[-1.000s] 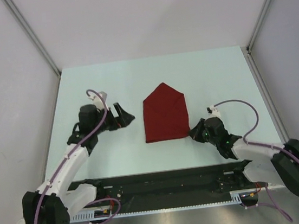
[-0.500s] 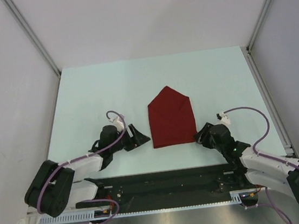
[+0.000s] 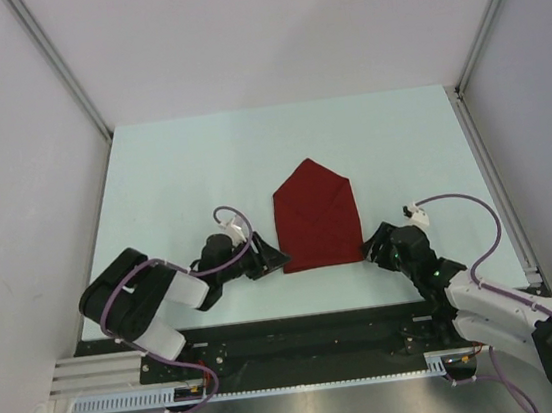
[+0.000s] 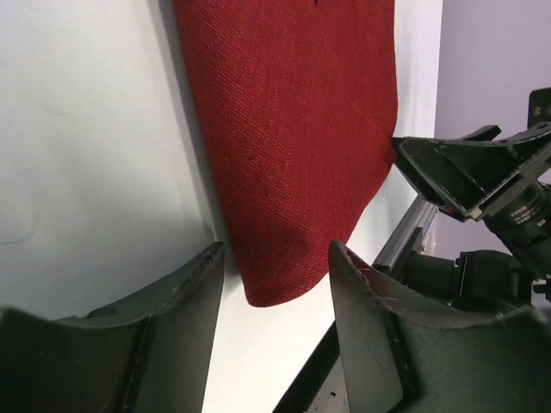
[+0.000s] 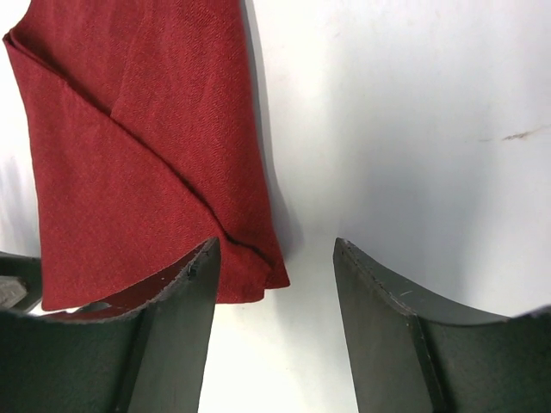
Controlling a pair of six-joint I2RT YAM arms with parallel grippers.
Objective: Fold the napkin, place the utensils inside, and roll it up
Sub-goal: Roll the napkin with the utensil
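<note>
Straddling near corners of the dark red folded cloth napkin [image 3: 316,217], left fingers [image 4: 172,335] and right fingers [image 5: 387,327] are held apart, unclamped; corner pinches seem prepared.

Napkin [image 3: 316,217] on table [image 3: 181,168] (centre), left end effector [image 3: 280,259] at near-left corner, right end effector [image 3: 367,249] near-right
</note>
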